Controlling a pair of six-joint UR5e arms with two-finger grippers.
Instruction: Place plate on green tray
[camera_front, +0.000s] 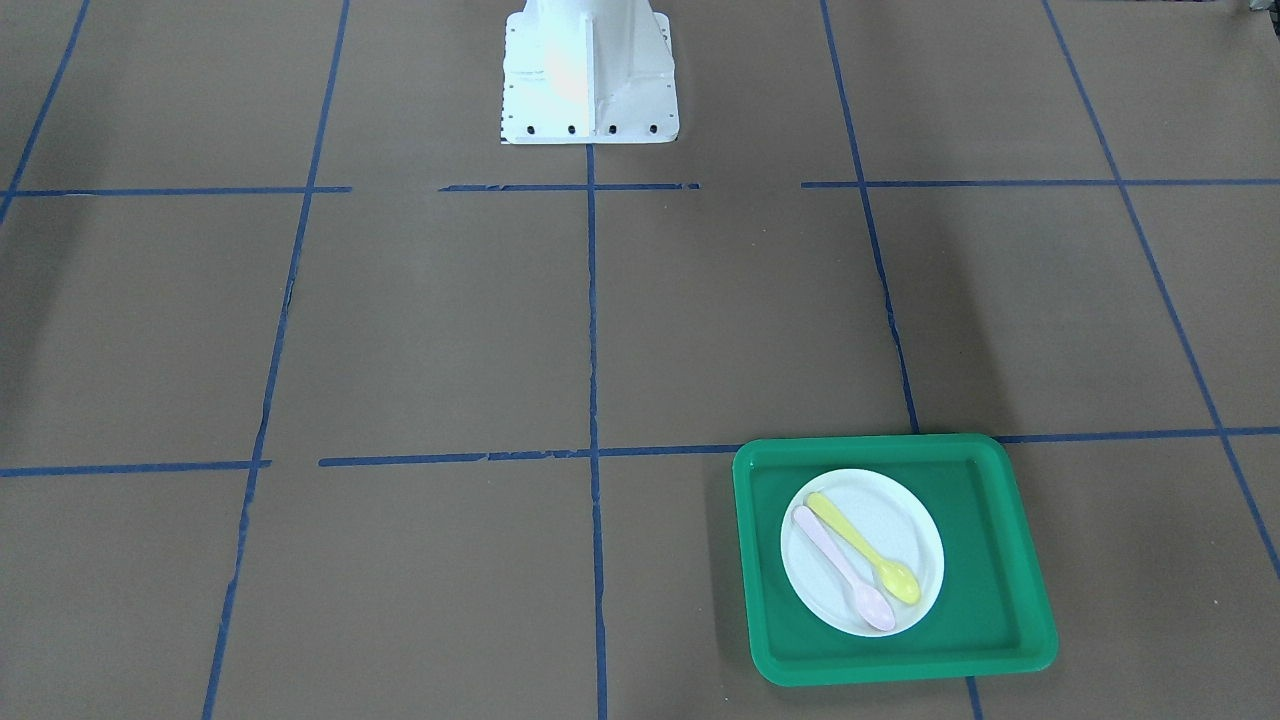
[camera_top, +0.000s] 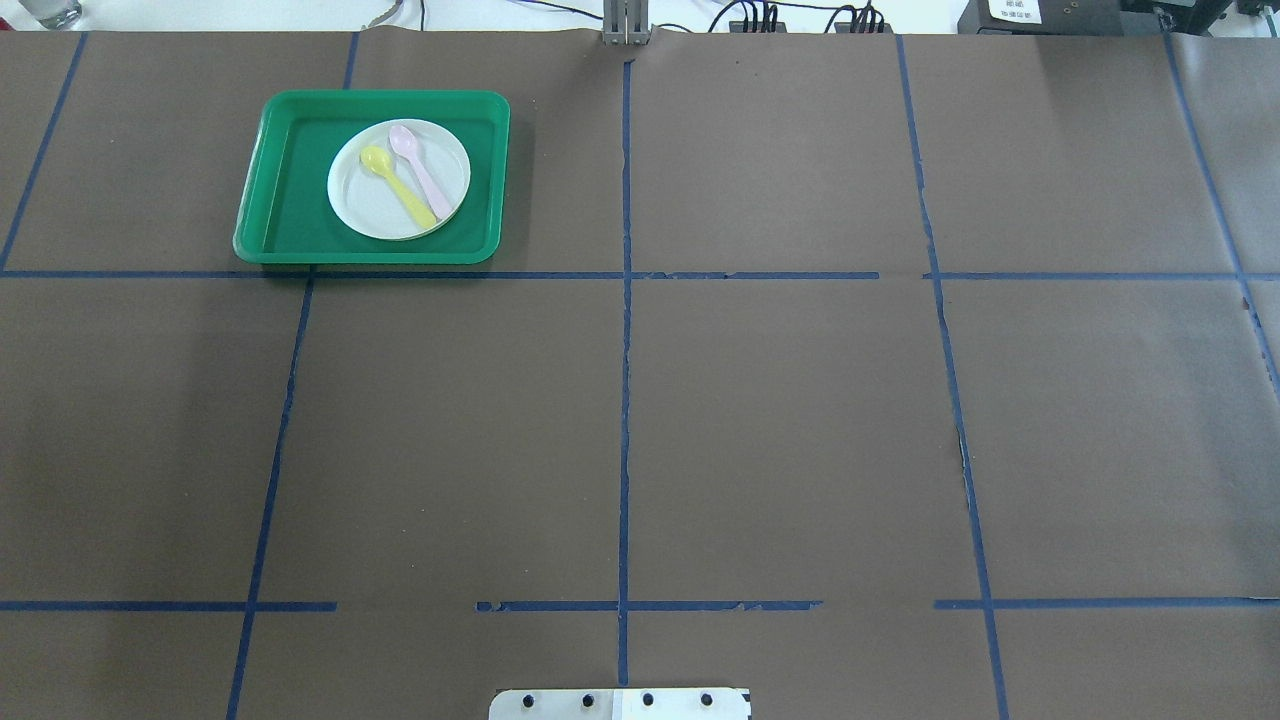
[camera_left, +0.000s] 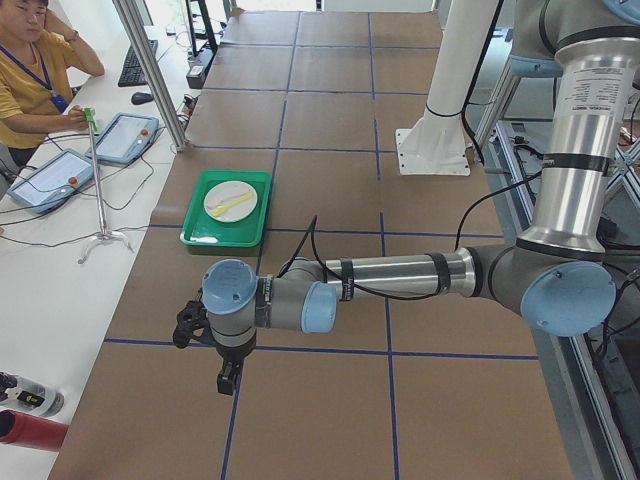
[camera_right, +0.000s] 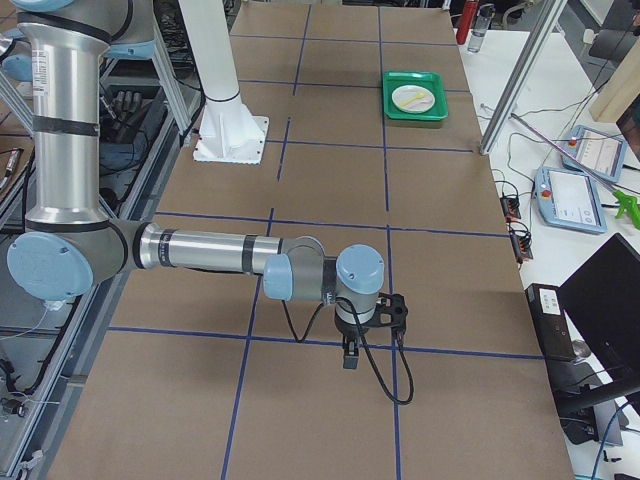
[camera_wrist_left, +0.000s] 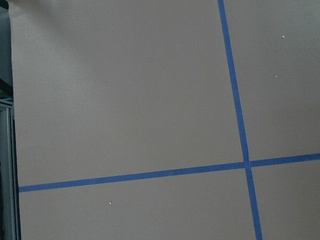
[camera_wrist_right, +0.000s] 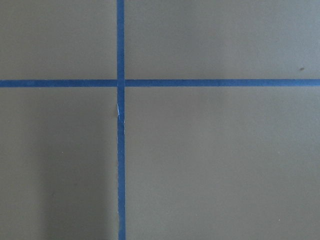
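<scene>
The small white plate (camera_front: 900, 530) lies inside the green tray (camera_front: 990, 600), with a yellow spoon (camera_front: 865, 548) and a pink spoon (camera_front: 845, 570) on it. The overhead view shows the tray (camera_top: 290, 200) and plate (camera_top: 370, 205) at the far left of the table. My left gripper (camera_left: 228, 378) shows only in the exterior left view, far from the tray (camera_left: 200, 235), and I cannot tell whether it is open or shut. My right gripper (camera_right: 350, 355) shows only in the exterior right view, far from the tray (camera_right: 400, 108), and I cannot tell its state either. Both wrist views show only table.
The brown table carries blue tape lines (camera_top: 625, 300). A white post stands at the table's edge. An operator (camera_left: 30, 70) sits beside control tablets (camera_left: 125, 135) and a metal stand (camera_left: 95, 180) past the tray's side.
</scene>
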